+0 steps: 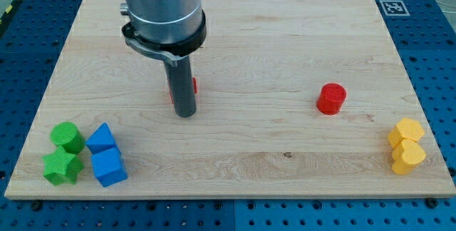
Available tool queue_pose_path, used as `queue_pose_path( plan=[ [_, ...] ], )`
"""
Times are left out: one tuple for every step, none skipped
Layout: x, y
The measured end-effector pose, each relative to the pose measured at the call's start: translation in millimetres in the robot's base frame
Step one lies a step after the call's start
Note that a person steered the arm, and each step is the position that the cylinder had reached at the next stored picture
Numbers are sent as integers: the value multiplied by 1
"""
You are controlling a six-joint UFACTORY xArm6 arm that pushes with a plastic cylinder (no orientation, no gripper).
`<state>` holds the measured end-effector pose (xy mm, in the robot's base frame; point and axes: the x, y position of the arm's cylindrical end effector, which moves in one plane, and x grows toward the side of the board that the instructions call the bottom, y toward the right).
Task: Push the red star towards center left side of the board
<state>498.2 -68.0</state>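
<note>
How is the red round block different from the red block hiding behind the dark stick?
The red round cylinder block shows fully; the red block behind the rod is mostly hidden, so its shape cannot be made out. The cylinder sits toward the view's right, alone; the hidden block sits left of centre, right behind my tip. Both are red and rest on the wooden board.

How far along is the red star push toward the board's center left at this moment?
Done: my tip has reached the red star, which is mostly hidden behind the rod; only red slivers show.
In hand: whether tip and star touch cannot be told.
Left: the star lies left of the board's middle, well short of the left edge of the wooden board, so the leftward push remains.
</note>
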Motion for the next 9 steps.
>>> queue_pose_path(
  plan=[
    [-13, 0],
    [-16, 0],
    [-16, 4],
    [-16, 27],
    [-25, 33],
    [-38, 27],
    [-37, 8],
    [-52, -12],
    [-57, -28]
  ],
)
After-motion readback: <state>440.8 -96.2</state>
